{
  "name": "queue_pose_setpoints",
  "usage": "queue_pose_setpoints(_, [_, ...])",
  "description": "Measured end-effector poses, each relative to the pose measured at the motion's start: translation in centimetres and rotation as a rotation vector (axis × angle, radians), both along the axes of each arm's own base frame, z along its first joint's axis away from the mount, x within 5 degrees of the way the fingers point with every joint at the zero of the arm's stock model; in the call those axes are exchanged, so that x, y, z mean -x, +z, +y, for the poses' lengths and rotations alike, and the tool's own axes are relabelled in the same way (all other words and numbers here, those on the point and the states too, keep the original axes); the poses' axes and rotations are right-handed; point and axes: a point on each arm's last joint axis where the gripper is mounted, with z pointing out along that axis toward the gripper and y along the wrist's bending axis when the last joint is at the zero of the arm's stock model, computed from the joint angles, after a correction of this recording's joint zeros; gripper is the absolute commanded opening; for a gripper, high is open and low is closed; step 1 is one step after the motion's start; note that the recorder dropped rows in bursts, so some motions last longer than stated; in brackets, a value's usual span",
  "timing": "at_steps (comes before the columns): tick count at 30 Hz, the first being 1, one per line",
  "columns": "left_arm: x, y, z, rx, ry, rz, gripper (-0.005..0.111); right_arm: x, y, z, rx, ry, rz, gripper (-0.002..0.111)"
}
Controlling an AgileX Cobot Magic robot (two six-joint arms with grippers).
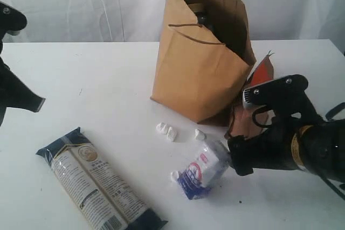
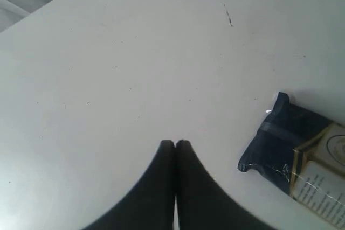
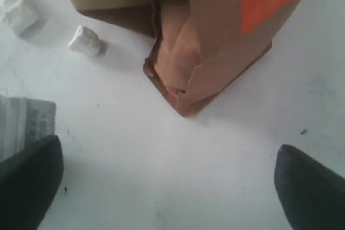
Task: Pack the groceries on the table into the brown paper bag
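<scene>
Bag upright, three groceries outside it on your table.
Your brown paper bag stands open at the far middle of the white table, with a dark jar top showing inside. The orange-brown pouch stands just beside its right side. The blue-white carton lies tilted nearer you, and the long dark-blue noodle pack lies flat at the near left.

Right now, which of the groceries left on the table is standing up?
The orange-brown pouch, upright beside the brown paper bag; the blue-white carton is tilted and the long noodle pack lies flat.
</scene>
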Motion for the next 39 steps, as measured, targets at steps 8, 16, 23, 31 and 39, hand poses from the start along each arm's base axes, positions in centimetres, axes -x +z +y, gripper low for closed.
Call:
queue_pose_setpoints(8, [-0.2, 0.2, -0.5, 0.036, -0.048, -0.025, 0.000, -2.0, -0.2, 0.5, -0.024, -0.126, -0.060, 0.105])
queue_pose_setpoints(16, [-0.2, 0.2, -0.7, 0.044, -0.059, -0.031, 0.000, -3.1, -0.1, 1.2, -0.084, -0.183, -0.080, 0.105])
queue_pose_setpoints(23, [-0.3, 0.2, -0.9, 0.068, -0.075, -0.040, 0.000, -4.6, -3.0, 1.4, -0.021, -0.245, -0.104, 0.105])
queue_pose_setpoints(31, [-0.2, 0.1, -1.0, 0.092, -0.072, -0.027, 0.000, -6.8, -4.0, 1.7, 0.072, -0.325, -0.174, 0.105])
queue_pose_setpoints(39, [-0.1, 0.0, -1.1, 0.110, -0.066, -0.013, 0.000, -7.6, -5.4, 1.9, 0.115, -0.383, -0.160, 0.092])
